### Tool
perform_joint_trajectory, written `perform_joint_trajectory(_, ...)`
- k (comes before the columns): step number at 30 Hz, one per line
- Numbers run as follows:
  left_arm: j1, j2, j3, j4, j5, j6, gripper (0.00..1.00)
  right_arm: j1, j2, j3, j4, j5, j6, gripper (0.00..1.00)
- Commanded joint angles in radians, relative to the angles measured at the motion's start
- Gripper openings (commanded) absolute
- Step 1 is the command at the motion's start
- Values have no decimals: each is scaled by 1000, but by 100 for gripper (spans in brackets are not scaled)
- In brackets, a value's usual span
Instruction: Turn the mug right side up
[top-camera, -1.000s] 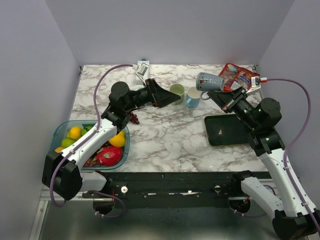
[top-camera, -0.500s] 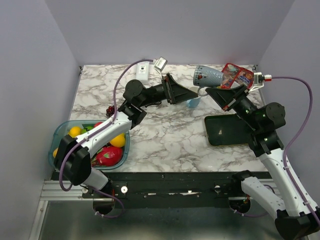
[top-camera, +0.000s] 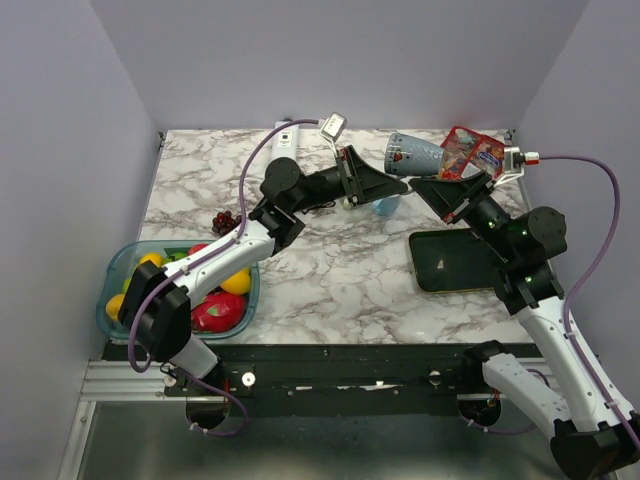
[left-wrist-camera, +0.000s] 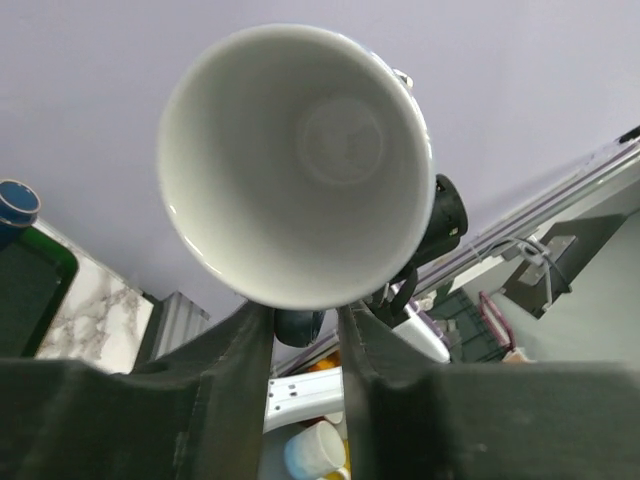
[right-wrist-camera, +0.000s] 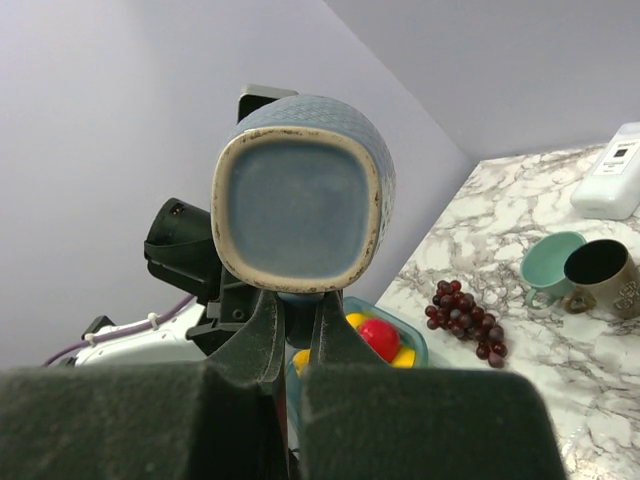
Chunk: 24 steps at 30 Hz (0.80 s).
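Note:
The blue mug (top-camera: 415, 153) hangs above the back of the table, lying on its side with its mouth toward the left arm. My right gripper (top-camera: 425, 185) is shut on the mug's handle; in the right wrist view its fingers (right-wrist-camera: 262, 330) clamp the handle just under the mug's square base (right-wrist-camera: 300, 195). My left gripper (top-camera: 398, 186) meets the mug from the other side. In the left wrist view the white inside of the mug (left-wrist-camera: 300, 160) faces me, and the narrowed left gripper (left-wrist-camera: 303, 318) flanks a dark part under the rim. Whether it pinches there is unclear.
A teal bin (top-camera: 120, 275) of fruit sits at the front left, with grapes (top-camera: 225, 220) behind it. A dark green tray (top-camera: 455, 262) lies under the right arm. A red snack packet (top-camera: 475, 152), a light blue cup (top-camera: 385, 205) and a white bottle stand at the back.
The left arm swung right and up to the mug's mouth while its jaws narrowed from wide open. The right gripper raised the mug a little and tilted it toward the left arm.

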Motion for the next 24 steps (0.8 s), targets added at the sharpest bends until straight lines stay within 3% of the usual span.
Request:
perform_joint_trajectory(1,-8,12,29,6,-50,3,25,6,-22,-13,75,-6,3,1)
perform_joint_trajectory(6,-11,15,31,-3,-59,25,16,7,-31,-20,54,-19,-3,1)
perform_joint_trajectory(8,-11,17,32,-8,-60,35,1,7,-31,-15,29,-29,-15,1)
perform_joint_trajectory(13,-11,-6,31,-72,-88,139,0,7,-33,2,-45,-37,-64,3)
perform_joint_trajectory(14,-11,-14,31,-97,-97,166,0,7,-33,11,-83,-34,-72,10)
perform_joint_trajectory(18,-9,-71,29,-248,-162,315,0,7,-27,27,-184,27,-117,62)
perform_joint_trajectory(20,-9,-91,32,-369,-210,422,0,7,-27,23,-218,41,-124,71)
perform_joint_trajectory(21,-8,-101,34,-420,-231,458,0,7,-28,10,-226,65,-124,81)
perform_joint_trajectory(24,-5,-156,42,-636,-340,622,0,7,-40,-1,-288,102,-155,90)
